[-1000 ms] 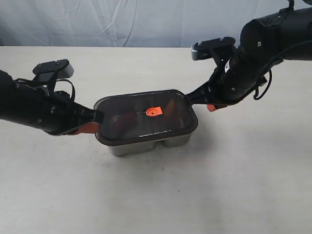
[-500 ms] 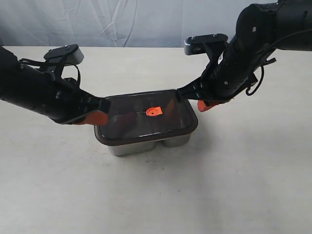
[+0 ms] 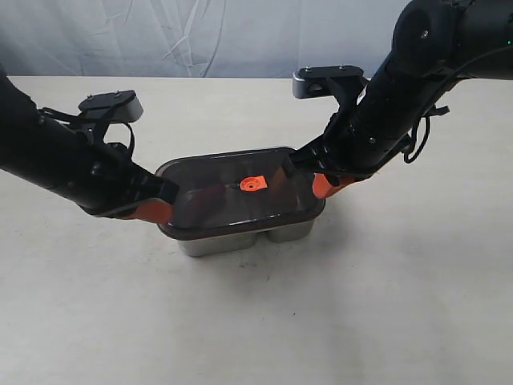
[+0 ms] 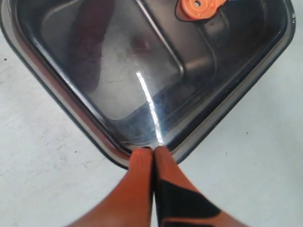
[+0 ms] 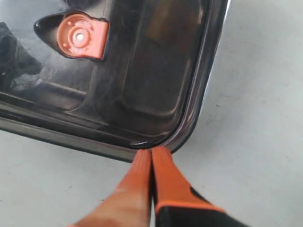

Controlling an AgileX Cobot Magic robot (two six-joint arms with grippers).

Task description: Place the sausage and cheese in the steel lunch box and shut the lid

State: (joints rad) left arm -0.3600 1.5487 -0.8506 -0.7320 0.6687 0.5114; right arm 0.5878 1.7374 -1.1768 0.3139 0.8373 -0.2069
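The dark translucent lid (image 3: 240, 192) with its orange valve tab (image 3: 253, 184) lies on top of the steel lunch box (image 3: 232, 241). My left gripper (image 3: 164, 207) is shut, and its orange tips (image 4: 153, 150) rest against the lid's near-left corner (image 4: 142, 142). At the lid's right corner (image 5: 161, 139) my right gripper (image 3: 319, 183) is shut too, tips (image 5: 150, 151) touching the rim. Nothing is between either pair of fingers. Through the lid a dim reddish shape, the sausage (image 4: 87, 42), shows in one compartment. A dim brownish shape, probably the cheese (image 5: 168, 28), shows in the other.
The box stands mid-table on a pale tabletop (image 3: 361, 305). A grey cloth backdrop (image 3: 200, 32) hangs behind the table's far edge. Both black arms slope down to the box from either side.
A second ago both grippers were at the lid's ends. They shifted a little, and now their shut tips are down on two lid corners. The lid sits as before on the box.
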